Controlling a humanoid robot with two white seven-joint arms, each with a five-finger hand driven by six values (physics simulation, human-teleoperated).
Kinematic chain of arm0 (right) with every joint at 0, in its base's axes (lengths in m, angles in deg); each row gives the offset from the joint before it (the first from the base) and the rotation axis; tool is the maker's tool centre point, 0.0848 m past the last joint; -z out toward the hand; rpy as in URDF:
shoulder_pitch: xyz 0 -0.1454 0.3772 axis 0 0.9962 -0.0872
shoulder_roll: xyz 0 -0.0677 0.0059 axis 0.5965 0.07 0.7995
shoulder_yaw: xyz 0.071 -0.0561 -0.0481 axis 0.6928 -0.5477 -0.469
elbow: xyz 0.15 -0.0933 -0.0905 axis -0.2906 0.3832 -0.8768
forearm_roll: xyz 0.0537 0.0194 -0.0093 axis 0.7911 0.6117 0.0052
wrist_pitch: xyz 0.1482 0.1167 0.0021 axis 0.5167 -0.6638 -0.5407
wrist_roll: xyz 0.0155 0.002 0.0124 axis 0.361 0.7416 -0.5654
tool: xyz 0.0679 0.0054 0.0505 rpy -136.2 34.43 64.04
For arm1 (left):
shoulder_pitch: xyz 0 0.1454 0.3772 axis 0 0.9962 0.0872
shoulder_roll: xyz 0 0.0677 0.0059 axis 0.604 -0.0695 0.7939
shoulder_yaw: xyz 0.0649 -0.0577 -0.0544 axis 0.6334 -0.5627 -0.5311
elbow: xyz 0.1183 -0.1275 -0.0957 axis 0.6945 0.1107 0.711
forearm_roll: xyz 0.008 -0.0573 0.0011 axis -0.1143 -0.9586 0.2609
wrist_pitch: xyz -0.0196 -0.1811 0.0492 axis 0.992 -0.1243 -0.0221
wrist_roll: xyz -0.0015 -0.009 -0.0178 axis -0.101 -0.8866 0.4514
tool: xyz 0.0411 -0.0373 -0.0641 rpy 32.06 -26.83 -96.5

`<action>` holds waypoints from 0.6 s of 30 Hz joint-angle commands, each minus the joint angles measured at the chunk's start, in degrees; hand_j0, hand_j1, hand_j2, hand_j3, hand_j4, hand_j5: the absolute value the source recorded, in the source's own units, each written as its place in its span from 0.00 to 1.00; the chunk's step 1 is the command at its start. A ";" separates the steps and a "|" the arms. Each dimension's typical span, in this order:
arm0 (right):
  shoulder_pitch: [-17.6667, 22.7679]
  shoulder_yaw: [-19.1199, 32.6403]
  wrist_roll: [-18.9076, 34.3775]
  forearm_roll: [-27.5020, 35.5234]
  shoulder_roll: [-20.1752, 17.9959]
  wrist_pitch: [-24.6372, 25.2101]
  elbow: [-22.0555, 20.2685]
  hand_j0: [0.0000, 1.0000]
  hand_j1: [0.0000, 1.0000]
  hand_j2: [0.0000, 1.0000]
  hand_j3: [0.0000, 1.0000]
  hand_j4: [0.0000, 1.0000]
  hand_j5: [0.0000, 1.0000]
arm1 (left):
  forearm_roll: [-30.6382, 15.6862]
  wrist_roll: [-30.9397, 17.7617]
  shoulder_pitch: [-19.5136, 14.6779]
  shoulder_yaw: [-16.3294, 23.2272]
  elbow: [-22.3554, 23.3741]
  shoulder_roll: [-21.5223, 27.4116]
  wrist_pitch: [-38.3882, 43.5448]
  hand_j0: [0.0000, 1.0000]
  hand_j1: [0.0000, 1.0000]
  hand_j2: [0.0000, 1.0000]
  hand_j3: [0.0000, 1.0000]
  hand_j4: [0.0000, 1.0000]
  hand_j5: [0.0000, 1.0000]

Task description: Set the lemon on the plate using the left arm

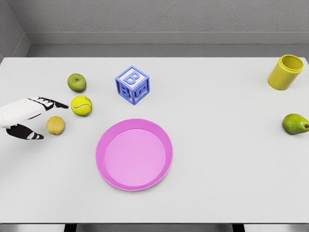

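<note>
- Yellow and dull-skinned, the lemon (55,125) is seen lying on the counter (217,159) near its left edge, well to the left of the pink plate (134,154).
- Its long axis cannot be told with confidence; it appears nearly round from above.
- The left robot hand (34,118) is found just to the left of the lemon, fingers spread wide with nothing held: dark fingertips (60,104) reach above the lemon, the thumb (30,134) below, so the fruit lies toward the mouth of the open grasp, not yet touched.
- A small further reach rightward is judged necessary before closing.
- A tennis ball (81,105) lies just beyond the fingertips and could be knocked.
- No right arm is shown.
</note>
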 commanded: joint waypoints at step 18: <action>0.00 0.01 0.01 0.02 0.00 0.00 -0.01 1.00 1.00 1.00 1.00 1.00 1.00 | 0.18 -0.04 -1.58 2.29 2.95 -1.72 0.04 0.86 0.86 0.86 0.86 0.86 0.86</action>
